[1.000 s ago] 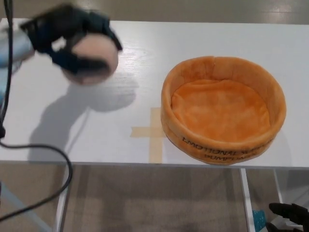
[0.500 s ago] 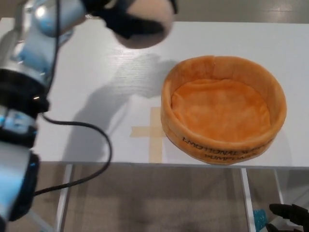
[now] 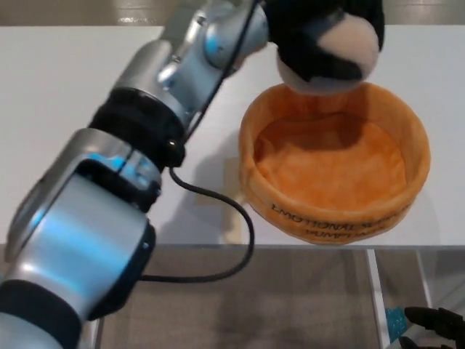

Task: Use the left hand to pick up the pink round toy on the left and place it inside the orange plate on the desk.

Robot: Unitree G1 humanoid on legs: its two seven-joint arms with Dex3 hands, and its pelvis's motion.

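Two hands: only my left hand is at work; of my right hand just dark fingertips show at the bottom right corner, below the table edge, and I cannot tell how they are set.
Left hand state: my black fingers are wrapped around the pink round toy, closed on it from above and from the side, so I hold it firmly.
Toy position: the toy is off the table, held in the air over the far rim of the orange plate; part of its pale pink surface shows between my fingers at the right and underneath.
Toy and plate: whether the toy touches the far rim I cannot tell; it does not rest on the plate's floor.
Plate: a soft, round, high-walled orange dish standing upright on the white table, near the front edge, with dark lettering on its near wall, right way up from my view.
Plate inside: a shadow falls on the far part of its floor, under my hand.
Left arm: my silver and black arm crosses from the lower left up to the top centre, over the table.
Cable: a black cable loops down from my arm past the table's front edge.
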